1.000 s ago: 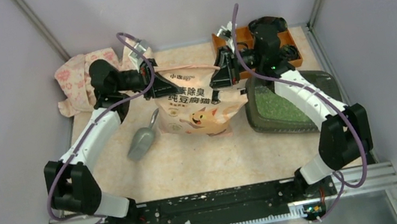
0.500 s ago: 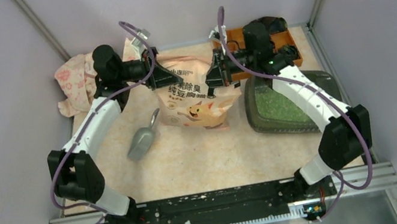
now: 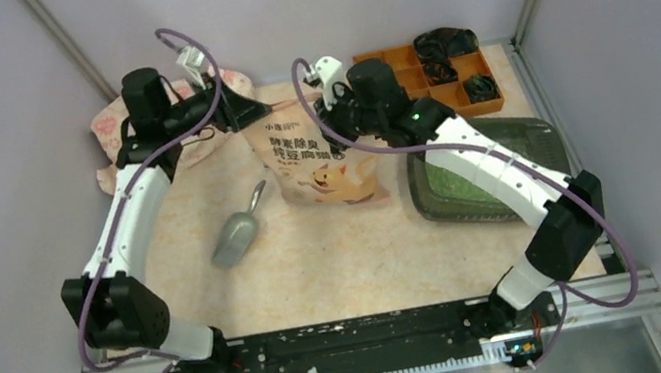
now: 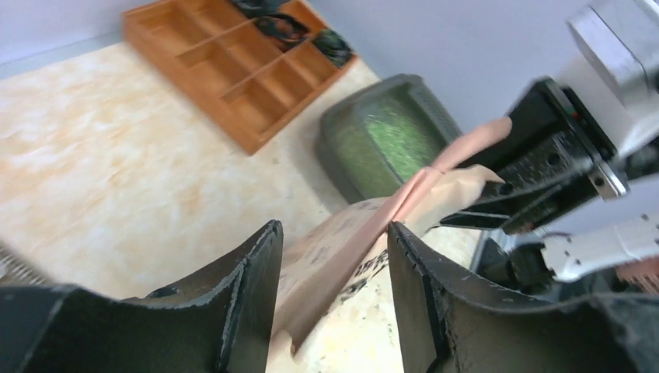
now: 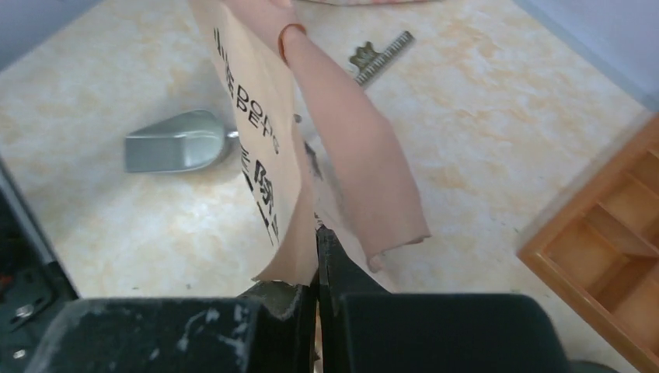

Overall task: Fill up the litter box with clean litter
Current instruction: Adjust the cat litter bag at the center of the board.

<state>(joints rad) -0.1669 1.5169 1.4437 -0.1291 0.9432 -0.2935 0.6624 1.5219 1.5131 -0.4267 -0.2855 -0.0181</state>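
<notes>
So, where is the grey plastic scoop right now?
In the top view the grey plastic scoop lies on the table left of centre, just left of the pink printed bag.

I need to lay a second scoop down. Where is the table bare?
The widest bare patch of table lies in front of the bag, between the scoop and the litter box, running to the arm bases. The back edge is crowded: cloth, bag and orange organiser.
</notes>
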